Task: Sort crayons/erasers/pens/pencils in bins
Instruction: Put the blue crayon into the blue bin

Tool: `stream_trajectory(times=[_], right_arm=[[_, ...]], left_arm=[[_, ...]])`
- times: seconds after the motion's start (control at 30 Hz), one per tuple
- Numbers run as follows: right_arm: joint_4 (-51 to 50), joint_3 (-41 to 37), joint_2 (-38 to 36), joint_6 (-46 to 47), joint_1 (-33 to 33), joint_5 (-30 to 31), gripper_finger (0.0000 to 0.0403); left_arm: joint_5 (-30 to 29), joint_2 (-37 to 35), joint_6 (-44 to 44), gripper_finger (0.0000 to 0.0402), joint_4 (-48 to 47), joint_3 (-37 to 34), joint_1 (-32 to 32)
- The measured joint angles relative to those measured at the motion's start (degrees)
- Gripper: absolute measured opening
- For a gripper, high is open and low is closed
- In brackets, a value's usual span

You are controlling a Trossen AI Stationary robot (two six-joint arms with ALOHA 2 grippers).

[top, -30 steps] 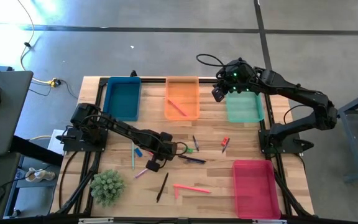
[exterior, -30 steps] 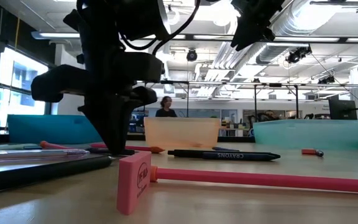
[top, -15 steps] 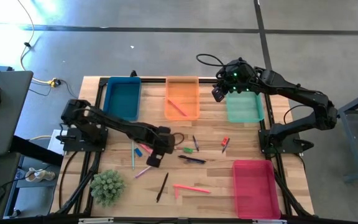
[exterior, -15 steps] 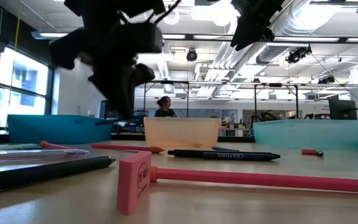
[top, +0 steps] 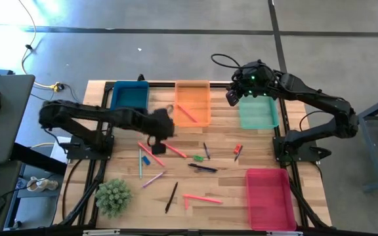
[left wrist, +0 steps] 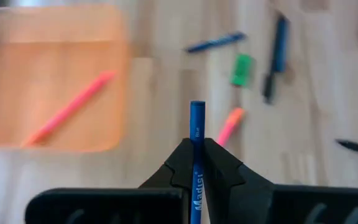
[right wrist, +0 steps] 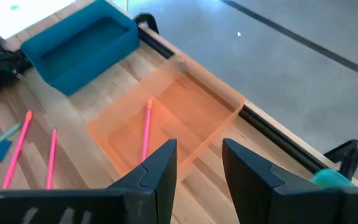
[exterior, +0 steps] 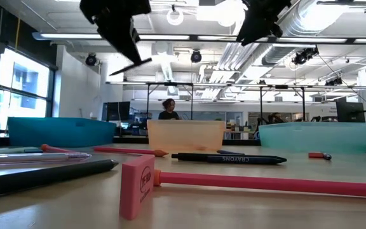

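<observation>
Blue pen [left wrist: 197, 124] clamped in the left gripper [left wrist: 196, 163], raised off the table [top: 225, 187].
Held between the blue bin [top: 129, 103] and orange bin [top: 192, 103], with a pink stick [top: 187, 113] lying inside the orange one. Scattered at 4 o'clock of the left gripper: green eraser [top: 199, 158], dark pen [top: 203, 168], red eraser [top: 237, 148]. At 12 o'clock of the table, right gripper [right wrist: 196, 163] parted and holding nothing, beside the teal bin [top: 258, 113]. Red-pink bin [top: 270, 196] at 5 o'clock.

L arm stretched out mid-table, raised, left gripper [left wrist: 197, 163] clamped on a blue pen [left wrist: 196, 127]; R arm reaching over far edge, right gripper [right wrist: 197, 163] w/ fingers apart.
</observation>
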Motion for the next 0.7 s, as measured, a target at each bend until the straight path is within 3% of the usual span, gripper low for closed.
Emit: stream_trajectory(times=[0.2, 0.4, 0.7], right_arm=[[1.1, 0.0, -1.3, 0.4, 0.0, 0.1, 0.0121], [1.0, 0.0, -1.4, 0.8, 0.0, 0.1, 0.0121], [1.0, 0.0, -1.4, 2.6, 0.0, 2.9, 0.0121]], left_arm=[[-2.9, -7.8, -2.6, 0.0003, -0.2, -2.8, 8.1], [-4.3, -15.6, -7.2, 0.0003, 2.3, -11.1, 17.9], [-4.7, -16.5, -13.4, 0.0003, 4.5, -17.6, 33.7]])
